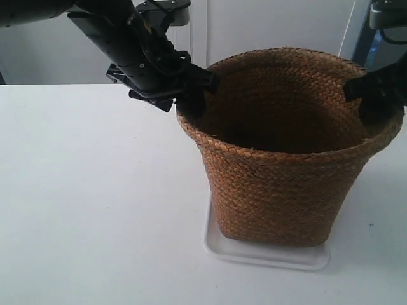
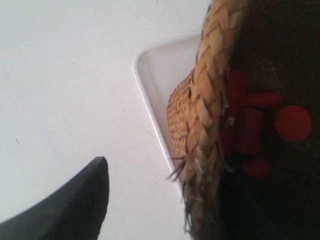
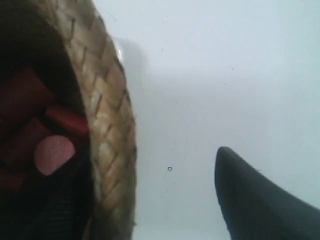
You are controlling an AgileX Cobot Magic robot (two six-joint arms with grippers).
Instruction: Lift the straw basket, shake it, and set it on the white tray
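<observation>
- Nearest the lens, the white tray lies flat on the table. The straw basket stands upright on it, base within the tray's edge as far as shows.
- Left gripper: jaws spread wide astride the braided rim, outer finger well apart from the weave, gripping nothing (red pieces lie inside the basket).
- Right gripper: likewise open and empty, astride the rim at the opposite side of the mouth.
- Governing relation: each rim section sits between a pair of fingers, and the basket's long axis is vertical. Both arms are equally near, so clearing it probably means rising straight up; a sideways pull would likely drag the basket off the tray.
</observation>
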